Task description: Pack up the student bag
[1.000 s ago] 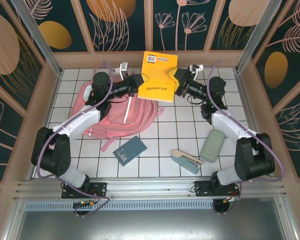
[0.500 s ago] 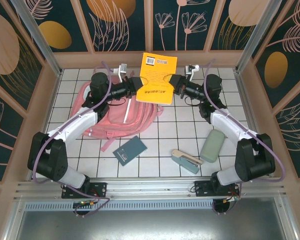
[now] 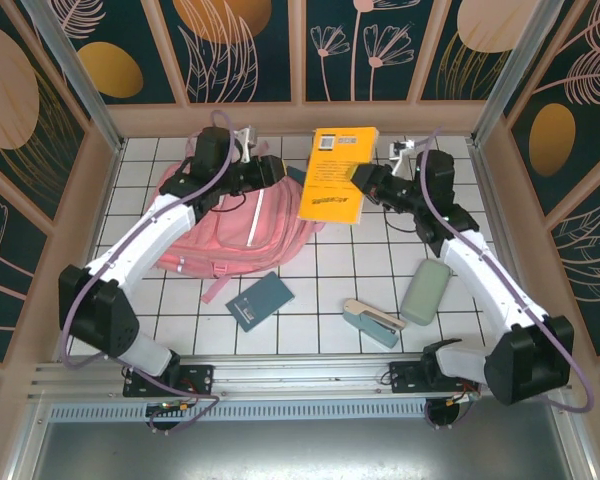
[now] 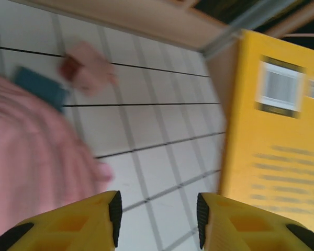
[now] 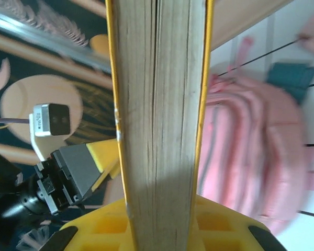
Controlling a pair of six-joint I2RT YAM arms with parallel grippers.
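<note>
Large soft pink fabric student bag (image 3: 230, 225) lies flat on the white tiled counter (image 3: 380, 250), left of centre, opening not discernible. Yellow paperback book (image 3: 338, 178) hangs just right of it, clamped by the right claw (image 3: 362, 181) alone, left claw (image 3: 279, 171) apart and empty: it may pivot, slip, or snag on fabric. Teal notebook (image 3: 260, 300), sage green case (image 3: 425, 292) and beige stapler (image 3: 370, 322) lie nearer, out of the way.

Clamped in right gripper (image 5: 162, 227), book (image 5: 162, 104): smooth yellow cover, matt cream paper page edges. Its fingers (image 5: 94, 235): matt yellow moulded plastic. Beside left gripper (image 4: 158, 217), student bag (image 3: 235, 225): soft pink cloth. Beneath both, table (image 3: 360, 270): smooth white tiles.
</note>
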